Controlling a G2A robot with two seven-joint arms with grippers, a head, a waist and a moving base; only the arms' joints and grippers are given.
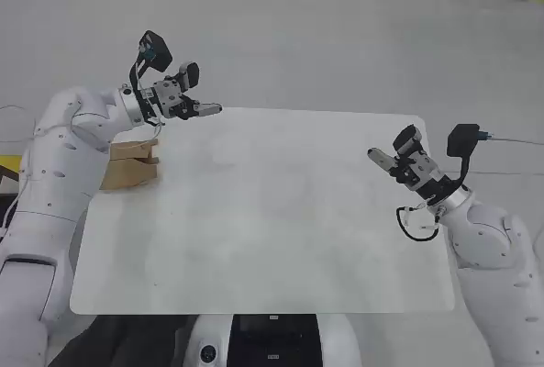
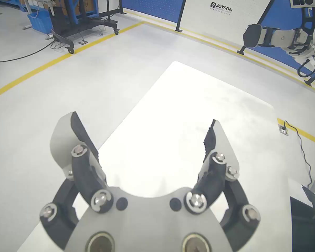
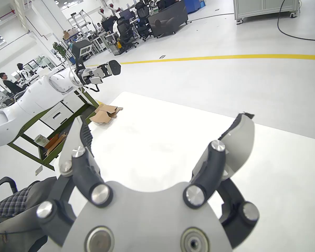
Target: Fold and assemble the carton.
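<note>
**Workspace.** A white table (image 1: 262,229) is seen from above, with one arm at each side.

**Carton.** The carton (image 3: 105,114) is found at the far-left corner of the table, along the left edge. It is brown cardboard, lying low with its flaps spread, and is not yet assembled. In the top view part of it is hidden under the left arm. It seems to overhang the left edge of the table, but the angle is too poor to settle how much of it rests on the surface.

**Left gripper.** The left gripper (image 2: 143,121) is held in the air over the far-left corner of the table, pointing toward the right. Its jaws are spread wide and nothing is held between them (bare tabletop is seen through the gap in the left wrist view). The carton lies just on the near side of it and lower, and no contact is seen.

**Right gripper.** The right gripper (image 3: 162,117) is held above the right edge of the table, somewhat toward the far side, pointing left. Its jaws are likewise spread apart and empty. It is well apart from the carton, with the width of the table between them.

**Relation.** The two grippers face each other across the table, and neither is touching the carton.
</note>
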